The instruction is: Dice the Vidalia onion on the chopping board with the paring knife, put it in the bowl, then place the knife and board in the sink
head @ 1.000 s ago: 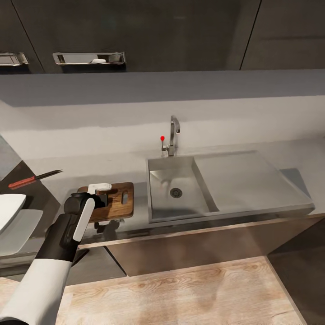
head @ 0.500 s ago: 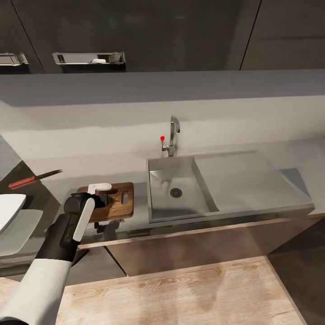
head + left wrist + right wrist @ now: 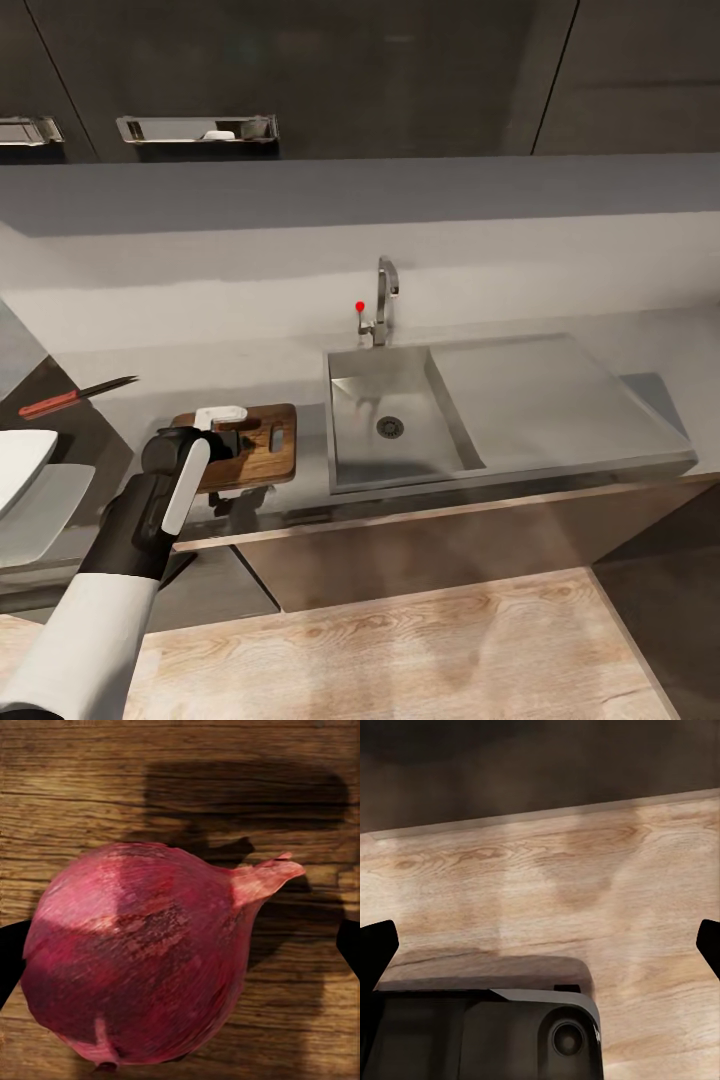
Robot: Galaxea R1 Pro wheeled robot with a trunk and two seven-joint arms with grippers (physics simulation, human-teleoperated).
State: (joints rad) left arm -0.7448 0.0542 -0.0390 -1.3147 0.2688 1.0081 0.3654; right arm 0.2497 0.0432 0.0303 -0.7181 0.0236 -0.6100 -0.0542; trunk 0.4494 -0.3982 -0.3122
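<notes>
The onion (image 3: 135,952), red-purple with a papery skin, lies on the brown wooden chopping board (image 3: 75,787). My left gripper (image 3: 180,952) is open and straddles it, a dark fingertip on each side, one close to the skin, the other clear of it. In the head view the left gripper (image 3: 232,443) hangs over the chopping board (image 3: 270,455), left of the sink (image 3: 395,425), and hides the onion. The paring knife (image 3: 75,396) lies on the countertop (image 3: 250,365) at far left. The white bowl (image 3: 15,465) sits at the left edge. My right gripper (image 3: 540,945) is open, over the floor.
The chrome tap (image 3: 385,300) with a red-tipped lever stands behind the basin, and the flat drainboard (image 3: 540,395) stretches to its right. Dark cabinets hang above the grey wall. Light wooden floor (image 3: 555,862) lies below the counter front, beside part of my dark base (image 3: 480,1035).
</notes>
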